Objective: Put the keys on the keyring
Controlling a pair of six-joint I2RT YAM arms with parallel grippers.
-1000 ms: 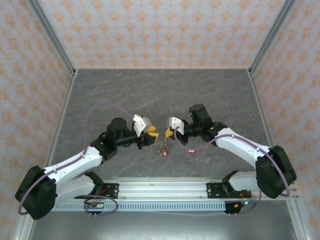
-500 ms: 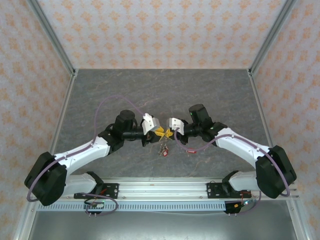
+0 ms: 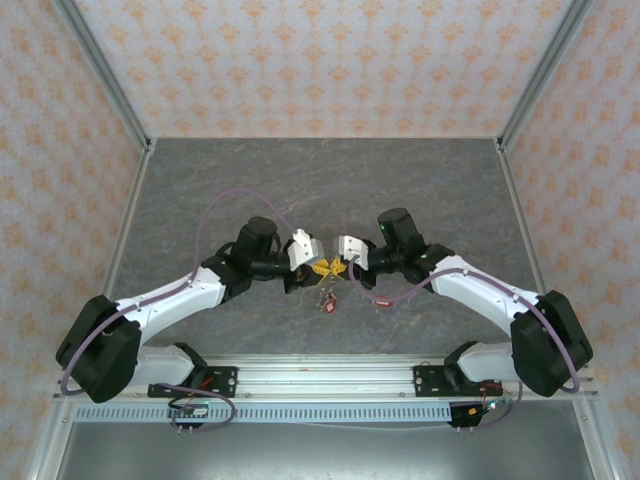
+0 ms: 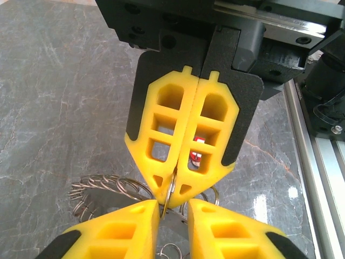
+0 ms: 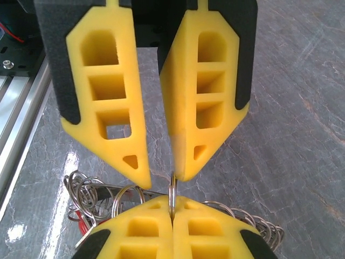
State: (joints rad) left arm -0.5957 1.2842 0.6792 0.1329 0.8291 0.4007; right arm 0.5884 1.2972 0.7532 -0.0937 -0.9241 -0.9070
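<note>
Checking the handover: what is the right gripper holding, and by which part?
A thin metal ring, pinched edge-on at its rim between the right gripper's shut fingers.

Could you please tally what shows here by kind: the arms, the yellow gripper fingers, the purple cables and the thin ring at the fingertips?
Arms: 2, the left arm and the right arm.
Fingers: 4 yellow fingers, two on the left gripper and two on the right gripper.
Cables: 2 purple cables.
Ring: 1, the thin ring, pinched by the right gripper.
Total: 9.
</note>
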